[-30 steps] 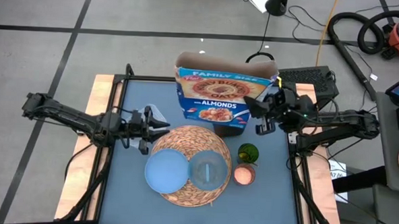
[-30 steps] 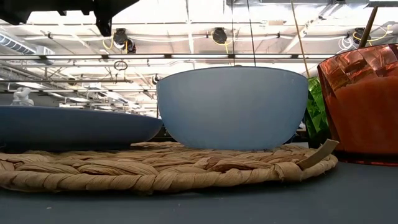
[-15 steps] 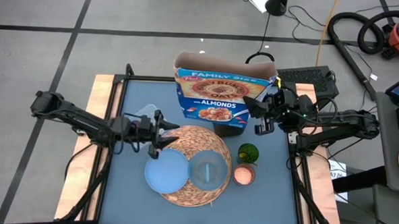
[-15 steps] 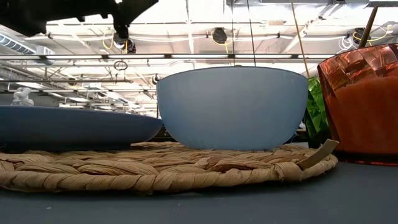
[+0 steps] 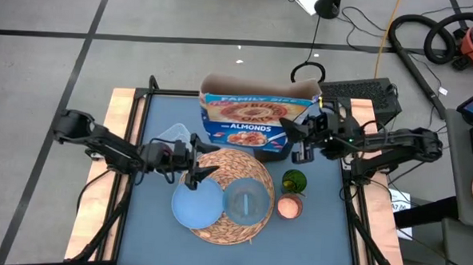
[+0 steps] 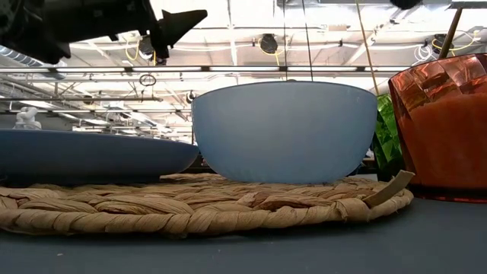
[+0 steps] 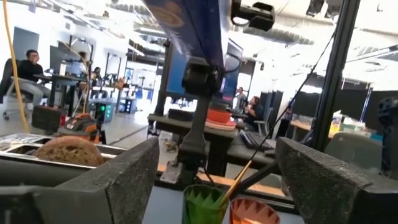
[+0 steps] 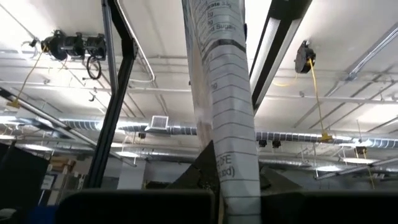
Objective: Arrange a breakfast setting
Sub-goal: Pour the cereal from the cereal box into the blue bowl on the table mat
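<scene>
From above, the round woven straw mat (image 5: 228, 195) lies at the table's centre. The light-blue plate (image 5: 195, 206) covers its 8 o'clock edge and the frosted light-blue bowl (image 5: 245, 202) sits on its 3 o'clock half; the bowl's contents are hard to make out. The left gripper (image 5: 200, 168), fingers spread, hangs at the mat's 10 o'clock rim, just off the plate's 12 o'clock edge. The right gripper (image 5: 299, 135) pinches the side of the cereal box (image 5: 249, 119), which leans at the mat's 12 o'clock. The orange-pink cup (image 5: 289, 206) stands at the mat's 3 o'clock, a green cup (image 5: 294, 181) just beyond.

At table height, bowl (image 6: 284, 131), plate (image 6: 87, 157) and mat (image 6: 198, 205) fill the frame; the orange-pink cup (image 6: 445, 125) is cut off at 3 o'clock.

The left wrist view shows spread fingers (image 7: 118, 180) and both cups partly cropped.

The right wrist view shows the box's printed side and the ceiling.
</scene>
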